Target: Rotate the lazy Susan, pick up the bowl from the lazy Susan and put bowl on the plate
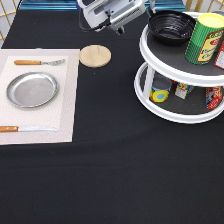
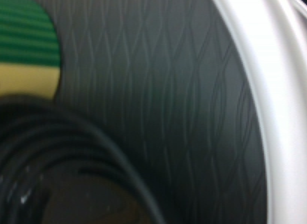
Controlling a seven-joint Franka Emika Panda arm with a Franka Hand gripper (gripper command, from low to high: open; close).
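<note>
A black cloth covers the table [image 1: 115,175]. On the exterior view's left lies a pale placemat [image 1: 67,100], and the silver plate [image 1: 32,89] sits in the middle of it with nothing on it. A fork with a wooden handle [image 1: 39,62] lies on the mat above the plate, and a knife with a wooden handle [image 1: 25,129] lies below it. A small round wooden disc [image 1: 95,55] rests on the cloth just past the mat's top right corner. On the exterior view's right stands the white lazy Susan [image 1: 165,112] with two dark shelves. The black bowl [image 1: 170,26] sits on the top shelf, at its left side, right beside a tall green can [image 1: 204,39]. A small can and small boxes stand on the bottom shelf. At the very top of the exterior view there are yellow bars in both corners. The arm comes in from the top, and the gripper [image 1: 120,20] hangs low, just to the left of the bowl and close to its rim. It is open, but I cannot tell if it is touching the bowl. The wrist view shows the dark shelf mat [image 2: 172,100], the white rim of the shelf, the edge of the bowl and a bit of the green can from very close.
</note>
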